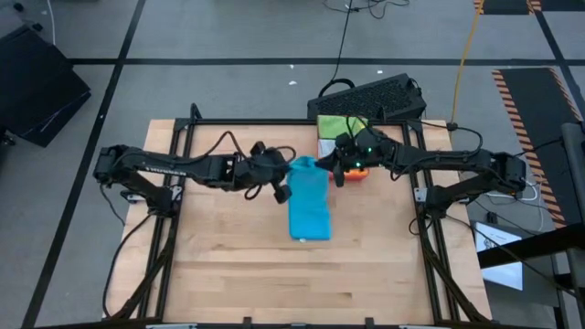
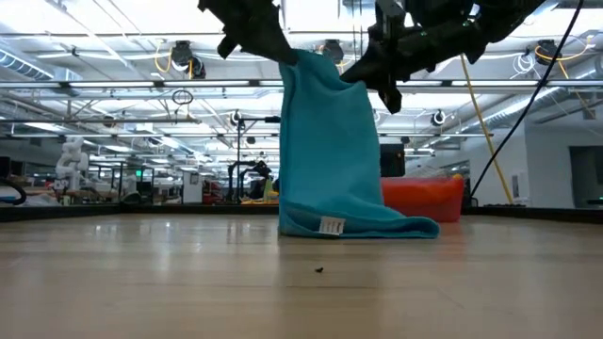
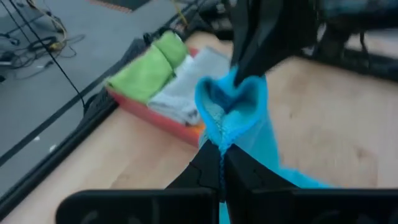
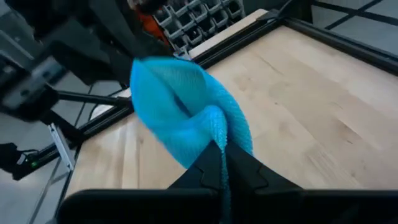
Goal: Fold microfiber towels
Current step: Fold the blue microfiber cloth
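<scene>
High cam straight down, low cam table-level, wrist cams close, all share blue towel

Industrial robotics lab: wooden table on a metal frame, open hall with ceiling trusses (further workstations behind), floor cables.

Nubby blue cloth, matt wooden table

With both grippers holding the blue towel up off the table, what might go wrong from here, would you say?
1. The left gripper and right gripper each pinch only a thin edge of the blue towel, so a corner may slip free.
2. Its lower end drags bunched on the table, so the fold may land creased.
3. The red tray sits close behind; the towel might snag it.
</scene>
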